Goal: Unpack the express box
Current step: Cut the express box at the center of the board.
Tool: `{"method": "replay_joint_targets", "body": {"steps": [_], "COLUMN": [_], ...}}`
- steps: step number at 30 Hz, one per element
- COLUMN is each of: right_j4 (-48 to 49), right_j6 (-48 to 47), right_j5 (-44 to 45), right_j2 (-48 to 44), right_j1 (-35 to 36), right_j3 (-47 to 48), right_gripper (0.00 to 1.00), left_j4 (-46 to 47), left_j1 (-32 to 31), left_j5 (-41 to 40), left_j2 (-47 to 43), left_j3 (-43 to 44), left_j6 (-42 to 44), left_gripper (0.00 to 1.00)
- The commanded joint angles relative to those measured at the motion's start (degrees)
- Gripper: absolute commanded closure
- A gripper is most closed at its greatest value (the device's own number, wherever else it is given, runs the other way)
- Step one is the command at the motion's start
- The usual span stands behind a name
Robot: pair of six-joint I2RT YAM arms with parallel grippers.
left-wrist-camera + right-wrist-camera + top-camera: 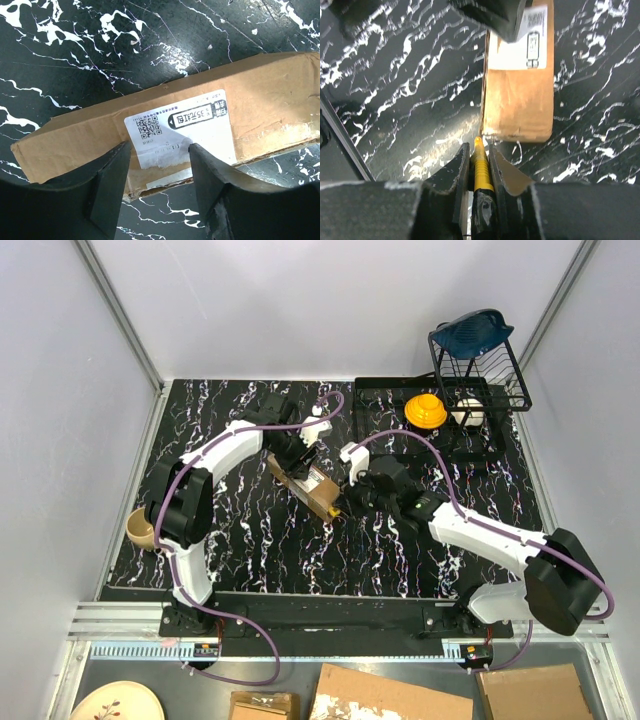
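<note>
Since I'm reading this off three cams, I'll go from my side outward: below the table [250, 550] front edge sit flat cardboard pcs [395, 698] and a plate [115, 703] at far L. On the table, near its L edge and just beside the L arm, a tan bowl [140, 528] stands upright. The R arm reaches in from the R side toward centre. The right gripper [479, 150] has its fingers [457, 175] nearly closed on a yellow knife [480, 165], clamped from both sides, w/ the handle running back btw them. The knife tip points fwd and meets the box [520, 95] at its near end, at the L corner per the R wrist cam. I can't tell if the tip is in the cardboard or just touching. The box lies flat approx mid-table, a bit L of centre, set diagonally, white label [185, 127] facing up, btw the two grippers. The left gripper [160, 150] sits over it, fingers [107, 185] about half apart, spaced along the box's length w/ the label btw them, gripping nothing. The tips overlap the box top in the L wrist cam; I can't tell if they press on it or hover just above. Farther back at R, a black rack [480, 370] stands on a black tray [380, 390], w/ a blue item [475, 330] on top, a white item [468, 412] low inside and a yellow item [425, 410] beside it on the tray.
</note>
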Motion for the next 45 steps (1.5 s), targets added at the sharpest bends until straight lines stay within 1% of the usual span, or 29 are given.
{"method": "replay_joint_targets", "body": {"steps": [1, 4, 5, 7, 8, 9, 11, 12, 13, 14, 16, 19, 20, 22, 23, 25, 28, 32, 35, 39, 41, 45], "right_j4": [-10.8, -11.4, -11.6, -11.8, -11.8, -12.0, -11.9, -11.9, -11.8, -11.9, -11.9, -11.8, -11.9, -11.8, -11.8, -11.9, -12.0, -12.1, -12.1, -10.2, -9.2, -6.5], "right_j6": [-0.2, 0.3, 0.4, 0.7, 1.0, 1.3, 1.7, 2.0, 2.1, 2.3, 2.8, 3.8, 4.2, 4.4, 4.6, 4.8, 4.7, 5.5, 6.7, 8.7, 9.7, 11.3], "right_j5": [0.6, 1.9, 2.2, 3.4, 3.9, 4.3, 5.7, 6.2, 7.4, 7.8, 9.2, 9.4, 9.4, 11.5, 12.1, 14.4, 16.8, 19.2, 19.0, 17.2, 16.6, 12.9], "right_j2": [-0.1, -0.7, -0.9, -2.1, -2.3, -2.8, -3.7, -3.9, -3.9, -3.7, -2.5, -0.3, 0.2, 1.1, 1.4, 1.4, 1.7, 1.9, 2.2, 3.8, 4.0, 5.1], "right_j1": [0.1, -0.3, -0.4, -0.5, -0.7, -0.6, -0.7, -0.7, -0.7, -0.8, -1.2, -1.1, -1.2, -1.1, -1.1, -1.3, -1.5, -2.0, -3.2, -4.3, -4.8, -6.5], "right_j3": [2.7, 3.8, 4.2, 4.7, 5.0, 5.0, 5.2, 5.3, 5.5, 5.9, 6.9, 9.0, 9.7, 10.1, 10.1, 9.8, 9.6, 9.7, 9.8, 9.1, 8.6, 8.6], "right_gripper": [1.00, 1.00, 1.00, 1.00, 1.00, 1.00, 1.00, 1.00, 1.00, 1.00, 1.00, 1.00, 1.00, 1.00, 1.00, 1.00, 1.00, 1.00, 1.00, 1.00, 1.00, 1.00], "left_j4": [-5.7, -8.2, -9.5, -10.6, -11.3, -11.6, -13.0, -13.8, -14.9, -16.6, -17.5, -15.1, -11.6, -6.6, -2.8, 1.2, 5.1, 5.6, 7.9, 8.3, 9.2, 11.7], "left_j1": [2.1, 2.2, 2.3, 2.8, 3.0, 3.5, 4.7, 5.7, 6.0, 6.5, 8.1, 11.1, 11.9, 13.7, 14.2, 15.4, 17.6, 19.4, 19.3, 19.2, 19.1, 16.2], "left_j5": [-5.7, -3.7, -3.2, -2.6, -2.0, -1.5, 0.2, 1.1, 2.2, 5.0, 6.8, 3.3, -1.3, -7.1, -12.1, -17.6, -20.0, -19.5, -21.3, -22.1, -19.5, -19.3], "left_j2": [1.4, -2.7, -3.8, -7.2, -8.2, -9.2, -11.0, -11.3, -11.6, -11.7, -12.5, -13.0, -13.1, -13.3, -13.2, -12.5, -10.8, -6.5, -3.9, 1.5, 2.2, 2.7], "left_j3": [-0.2, 1.4, 1.9, 2.5, 2.7, 2.9, 4.2, 5.0, 6.9, 7.9, 9.4, 7.4, 6.2, 2.0, 0.9, -1.4, -2.8, -0.5, 0.7, 3.0, 2.5, 0.5], "left_j6": [0.7, -0.4, -0.7, -1.0, -1.5, -1.6, -2.2, -2.4, -2.7, -3.5, -4.2, -5.7, -7.2, -9.2, -10.0, -11.4, -13.3, -14.2, -13.0, -10.7, -10.1, -7.4], "left_gripper": [0.40, 0.34, 0.30, 0.24, 0.19, 0.17, 0.10, 0.02, 0.02, 0.01, 0.01, 0.01, 0.01, 0.01, 0.01, 0.02, 0.02, 0.06, 0.07, 0.09, 0.09, 0.10]}}
